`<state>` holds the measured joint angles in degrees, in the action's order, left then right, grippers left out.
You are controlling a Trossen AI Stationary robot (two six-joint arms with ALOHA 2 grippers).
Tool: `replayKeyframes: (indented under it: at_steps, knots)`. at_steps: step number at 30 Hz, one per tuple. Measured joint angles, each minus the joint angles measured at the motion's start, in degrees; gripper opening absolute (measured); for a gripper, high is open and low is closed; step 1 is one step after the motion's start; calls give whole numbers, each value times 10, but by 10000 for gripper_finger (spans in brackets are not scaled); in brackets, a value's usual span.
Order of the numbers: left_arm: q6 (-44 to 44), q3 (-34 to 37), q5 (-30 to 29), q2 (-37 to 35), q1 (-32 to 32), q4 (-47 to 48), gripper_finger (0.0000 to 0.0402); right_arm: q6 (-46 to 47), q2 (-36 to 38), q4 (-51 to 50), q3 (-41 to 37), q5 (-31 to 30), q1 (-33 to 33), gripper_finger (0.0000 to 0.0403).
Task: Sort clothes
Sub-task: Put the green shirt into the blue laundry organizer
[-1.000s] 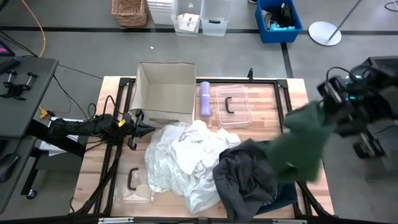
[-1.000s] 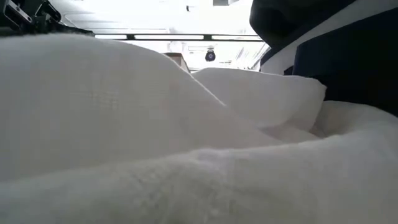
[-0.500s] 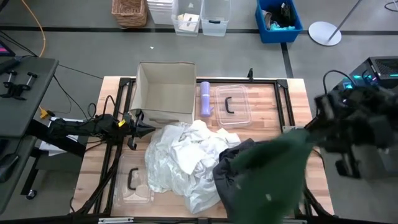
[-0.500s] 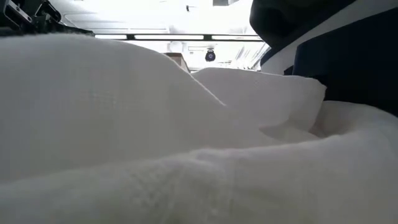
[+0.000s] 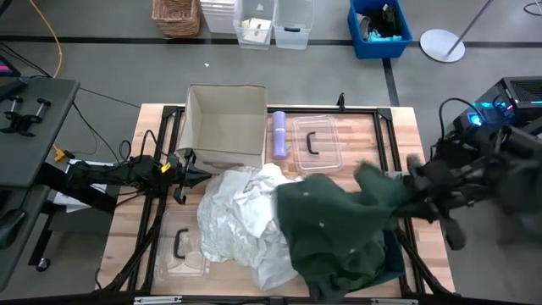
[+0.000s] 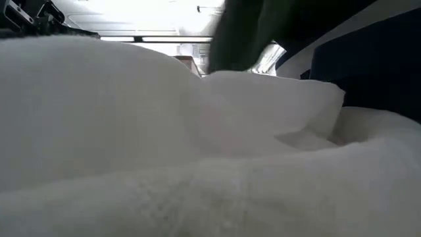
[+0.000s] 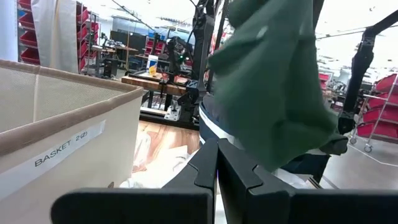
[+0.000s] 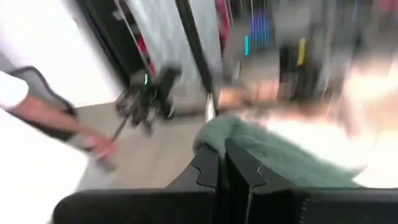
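Note:
The dark green shirt [image 5: 339, 229] hangs in the air over the right part of the clothes pile and hides the dark grey garment. It also shows in the left wrist view [image 7: 267, 81] and as a blur in the low view [image 6: 243, 33]. White fabric pieces [image 5: 241, 216] lie heaped at the table's middle and fill the low view [image 6: 164, 145]. A dark blue piece [image 5: 392, 254] shows at the pile's right. My right gripper [image 5: 413, 186] is at the table's right edge, shut on the green shirt. My left gripper [image 5: 199, 175] is shut and empty left of the white heap. My right gripper pinches a bunched end of the green shirt [image 8: 214, 140] between its two fingers. That end [image 5: 394, 188] is on the shirt's right side. The shirt trails from the fingers toward the table's left, and its larger part hangs above the pile.
A beige basket labelled BASKET 2 [image 5: 224, 123] stands at the far middle, with a purple roll [image 5: 279, 134] beside it. Clear plastic lids with handles lie at the far right [image 5: 315, 142] and near left [image 5: 182, 246]. Black frame bars run along the table's edges.
My right gripper has swung the green shirt from beyond the table's right edge toward the left and down. The shirt still hangs in the air, now above the dark grey garment, its right end still in the fingers.

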<state>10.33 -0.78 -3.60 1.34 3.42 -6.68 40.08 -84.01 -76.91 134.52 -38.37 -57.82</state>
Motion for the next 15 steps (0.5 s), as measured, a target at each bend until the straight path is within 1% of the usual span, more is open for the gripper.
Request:
replayKeyframes:
  at_steps: [3, 4, 5, 6, 8, 10, 13, 15]
  knots:
    - [0, 0, 0, 0, 0, 0, 0, 272, -21, -145, -2, 76, 5, 0]
    - [0, 0, 0, 0, 0, 0, 0, 325, -25, -131, -21, 106, 9, 0]
    - [0, 0, 0, 0, 0, 0, 0, 339, -24, -111, -52, 132, 13, 0]
    - [0, 0, 0, 0, 0, 0, 0, 363, -27, -95, -81, 139, 16, 0]
    - [0, 0, 0, 0, 0, 0, 0, 445, -39, -81, -141, 138, 31, 0]
    - [0, 0, 0, 0, 0, 0, 0, 526, -56, -113, -210, 156, 55, 0]
    - [0, 0, 0, 0, 0, 0, 0, 693, -92, -124, -323, 183, 83, 0]
    - [0, 0, 0, 0, 0, -1, 0, 761, -109, -77, -400, 192, 96, 0]
